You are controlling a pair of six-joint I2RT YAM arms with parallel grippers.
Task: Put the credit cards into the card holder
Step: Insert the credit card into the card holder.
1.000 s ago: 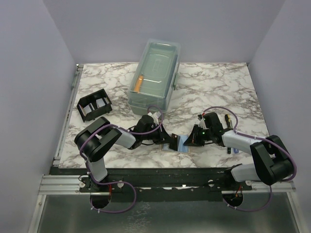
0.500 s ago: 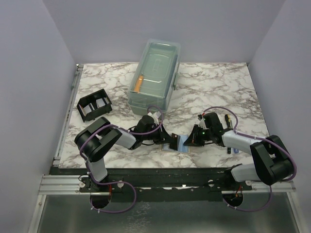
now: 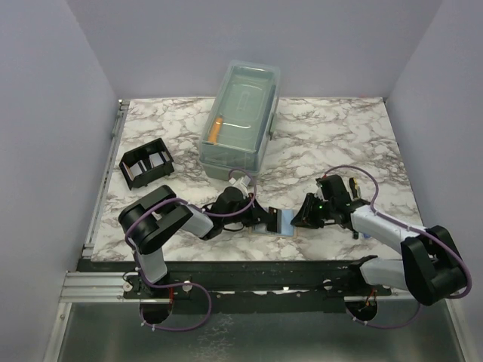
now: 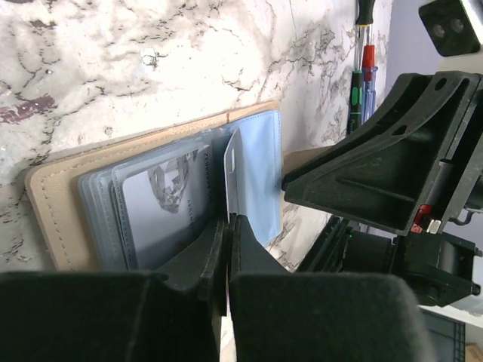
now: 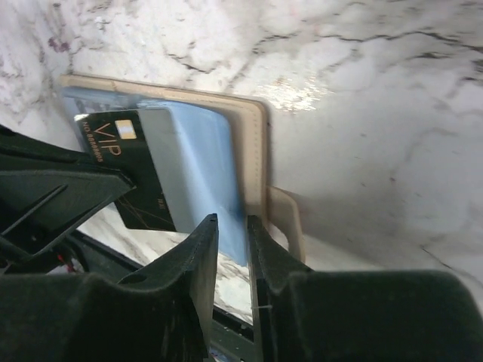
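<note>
The left tool (image 4: 228, 226) is clamped shut on the lower edge of the dark card (image 5: 134, 177), holding it on edge over the open holder (image 4: 53, 197), a tan folder of clear pockets lying on the table (image 5: 377, 113) between the two arms. A second ago it sat a little further back; it has since eased forward and down. The card's far edge stands at the fold between the clear pockets and the light blue leaf (image 5: 204, 162). Whether that edge is inside a pocket I cannot tell. The bigger change is on the right: the right tool (image 5: 230, 224), pinched shut a second ago, now has its jaws narrowly parted. The leaf's near edge runs into the gap, with no clear grip on it. I read that as the right side letting the leaf go, either because the card has started in or to take a fresh hold. The card is not yet seated, so the insertion is still to finish.
</note>
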